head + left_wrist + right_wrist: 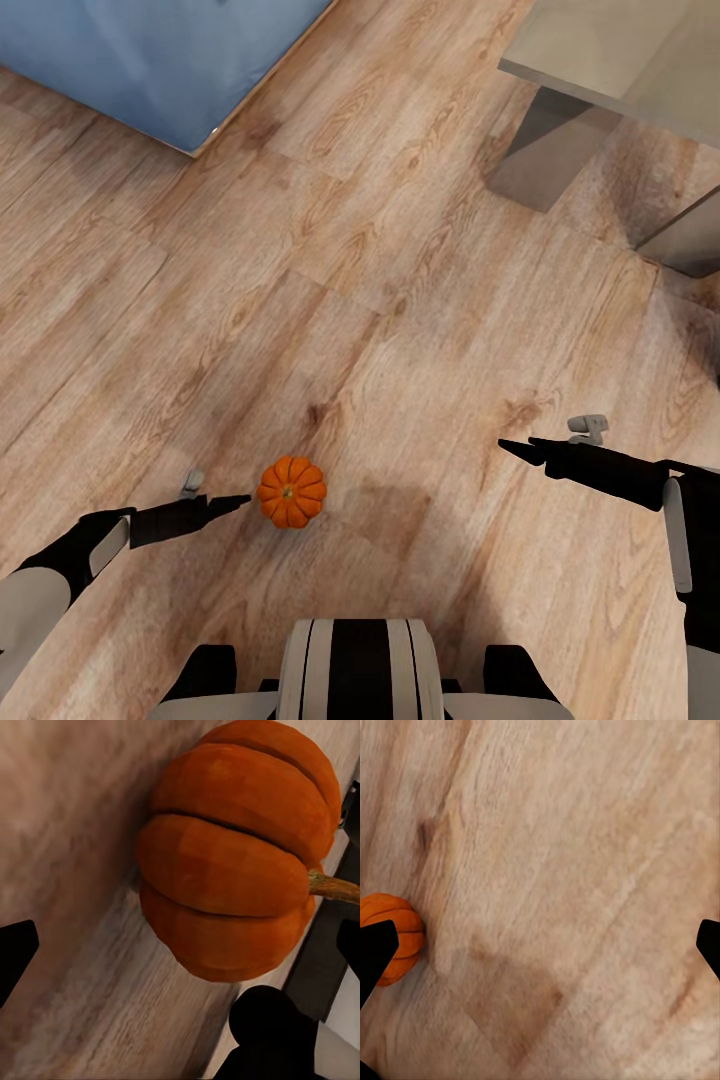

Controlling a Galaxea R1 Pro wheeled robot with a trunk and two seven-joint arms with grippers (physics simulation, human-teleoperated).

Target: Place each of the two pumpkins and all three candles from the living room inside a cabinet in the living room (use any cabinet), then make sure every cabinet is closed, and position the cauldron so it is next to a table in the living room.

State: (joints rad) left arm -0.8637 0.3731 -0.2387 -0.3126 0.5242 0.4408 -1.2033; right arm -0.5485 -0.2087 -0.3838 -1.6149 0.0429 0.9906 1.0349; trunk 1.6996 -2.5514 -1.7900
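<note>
One pumpkin (291, 492) sits on the wood floor (380, 300), right in front of the robot's base (360, 670). Left gripper (238, 500) is spread wide just beside it, not gripping; right gripper (512, 449) hangs well off to the pumpkin's other side, fingers apart and empty too.

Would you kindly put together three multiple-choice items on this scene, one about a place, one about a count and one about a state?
1. Where does the pumpkin rest?
A. on the wooden floor
B. on the grey table
C. on the blue furniture

2. How many pumpkins does the head view show?
A. three
B. two
C. one

3. How does the left gripper stand to the pumpkin?
A. closed around it, lifted
B. beside it, fingers open
C. far off, near the table

Answers:
1 A, wood grain lies all round it.
2 C, a single orange one lies there.
3 B, the left wrist view shows the fingertips spread wide, the pumpkin ahead.
</note>
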